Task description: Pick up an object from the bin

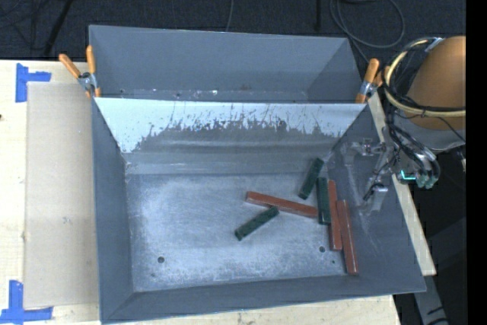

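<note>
The bin's near wall runs along the bottom, and above it the floor is mostly bare, with every loose piece gathered toward the right half. Furthest left of them is a short dark green bar, lying flat and slanted, apart from the walls with its upper right end against the next piece. Just right of it a reddish-brown strip lies nearly across the bin, its right end running up to a long dark green bar that points toward the far wall. A second short green bar leans off above that one. Next come two reddish-brown sticks, side by side and touching, close under the right wall. The gripper hangs over that sloping right wall, just beside these sticks; nothing is seen in its grasp, and whether it is open or closed cannot be told. All the pieces look like thin, stiff, light slats with smooth faces, likely to slide on the metal rather than bend. The short green bar at the left seems the easiest take, pinched across its narrow width near the middle; the pair by the wall would probably come up together or jam against the slope.
</note>
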Action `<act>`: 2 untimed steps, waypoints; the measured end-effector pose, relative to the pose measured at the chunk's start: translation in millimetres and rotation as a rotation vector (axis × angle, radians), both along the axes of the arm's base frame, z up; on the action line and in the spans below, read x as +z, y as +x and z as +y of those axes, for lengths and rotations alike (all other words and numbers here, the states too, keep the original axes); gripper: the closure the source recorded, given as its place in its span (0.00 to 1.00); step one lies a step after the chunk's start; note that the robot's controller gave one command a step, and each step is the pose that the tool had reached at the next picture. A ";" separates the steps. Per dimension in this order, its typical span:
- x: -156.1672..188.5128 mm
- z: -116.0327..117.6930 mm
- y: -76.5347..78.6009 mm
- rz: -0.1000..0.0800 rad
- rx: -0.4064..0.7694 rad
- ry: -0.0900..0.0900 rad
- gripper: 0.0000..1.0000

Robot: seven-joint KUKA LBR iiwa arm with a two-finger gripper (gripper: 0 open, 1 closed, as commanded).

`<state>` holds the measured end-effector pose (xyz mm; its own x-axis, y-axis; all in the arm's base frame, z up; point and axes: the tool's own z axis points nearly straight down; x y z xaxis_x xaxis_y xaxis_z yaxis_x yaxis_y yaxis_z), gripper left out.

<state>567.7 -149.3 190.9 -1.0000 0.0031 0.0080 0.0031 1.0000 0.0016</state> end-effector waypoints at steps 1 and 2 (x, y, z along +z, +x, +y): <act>-65.2 37.7 36.0 -0.003 -0.092 0.002 0.00; -124.1 126.1 9.7 -0.001 0.046 0.003 0.00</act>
<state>577.4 -23.2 66.8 -0.9991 -0.0425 0.0073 -0.0424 0.9991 0.0045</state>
